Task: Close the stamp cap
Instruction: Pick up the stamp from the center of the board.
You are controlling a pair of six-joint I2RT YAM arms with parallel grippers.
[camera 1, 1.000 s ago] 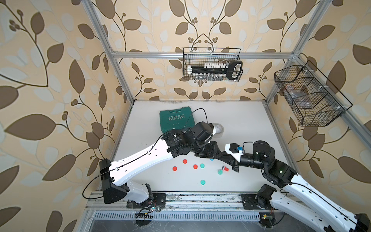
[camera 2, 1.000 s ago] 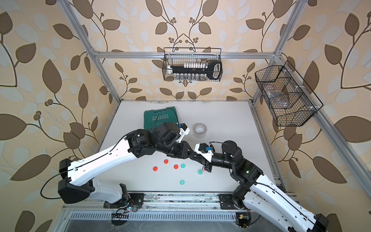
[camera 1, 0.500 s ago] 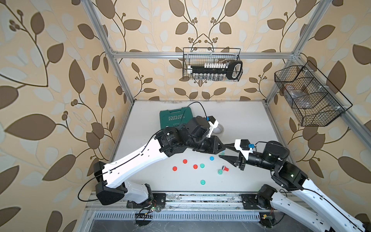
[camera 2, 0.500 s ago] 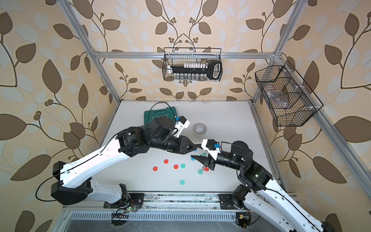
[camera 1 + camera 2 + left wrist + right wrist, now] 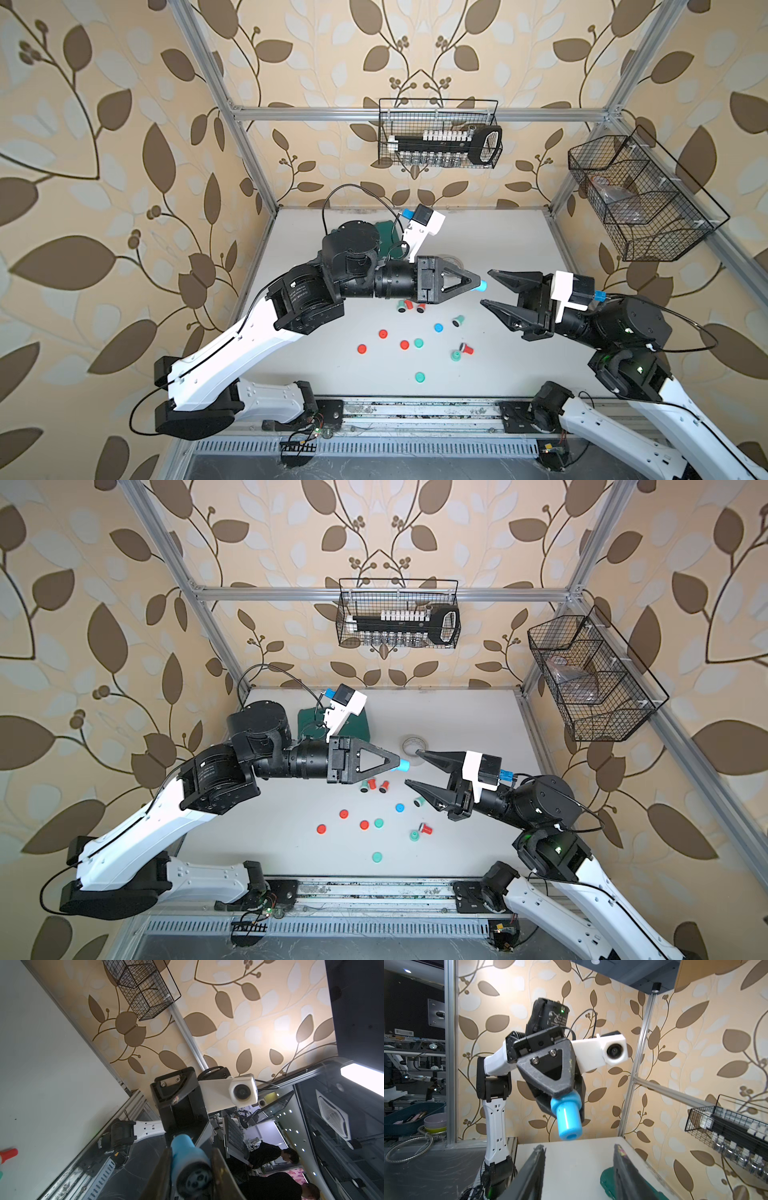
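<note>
A blue stamp [image 5: 482,285] [image 5: 404,765] is held above the table by my left gripper [image 5: 477,284], which is shut on its wider end. Its narrow handle [image 5: 568,1120] sticks out toward my right gripper [image 5: 486,287] [image 5: 411,766]. That one stands open a little to the right, with nothing between its fingers [image 5: 538,1159]. In the left wrist view the stamp [image 5: 187,1155] shows a dark round end with a pale pattern; I cannot tell whether a cap covers it. A loose blue cap [image 5: 438,327] lies on the table below.
Red caps [image 5: 382,333] and green caps [image 5: 418,343] are scattered on the white table, with several small stamps [image 5: 458,320] [image 5: 467,349] among them. A green case [image 5: 357,725] and a tape roll [image 5: 413,742] sit further back. Wire baskets [image 5: 440,133] [image 5: 640,199] hang on the walls.
My right gripper has opened and drawn back to the right, away from the left one. The left gripper has risen and turned, still gripping the blue stamp.
</note>
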